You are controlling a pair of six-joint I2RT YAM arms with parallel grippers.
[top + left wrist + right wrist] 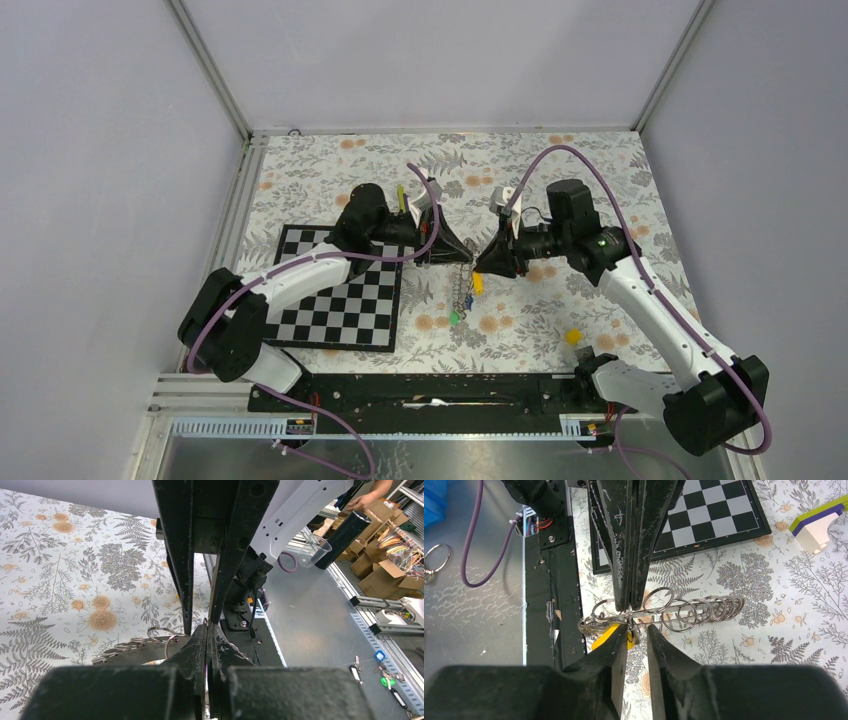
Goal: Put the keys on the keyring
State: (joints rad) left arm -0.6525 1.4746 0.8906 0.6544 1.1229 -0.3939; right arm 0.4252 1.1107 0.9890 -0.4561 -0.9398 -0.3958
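A floral cloth (560, 180) covered the table, with a chessboard (340, 295) lying on its left part. Nearest the arm bases, well to the right of the chessboard, one small yellow piece (573, 337) lay loose, too small to say whether it was a key. Just off the chessboard's right edge the keyring (704, 611) hung clear of the cloth: one thin metal loop crowded with small split rings. Three keys (468, 300) showed on it from above, one yellow, one blue and one green. Farther back, right of the chessboard's far corner, the two claws met tip to tip. The left claw (207, 630) was pressed together on the keyring's wire. The right claw (637, 632) stood narrowly apart beside the yellow key; whether it touched the key could not be told. The loop looked light, stiff and slick, apt to swing or pivot in a pinch. It was best taken on bare wire, and the keys by their plastic heads.
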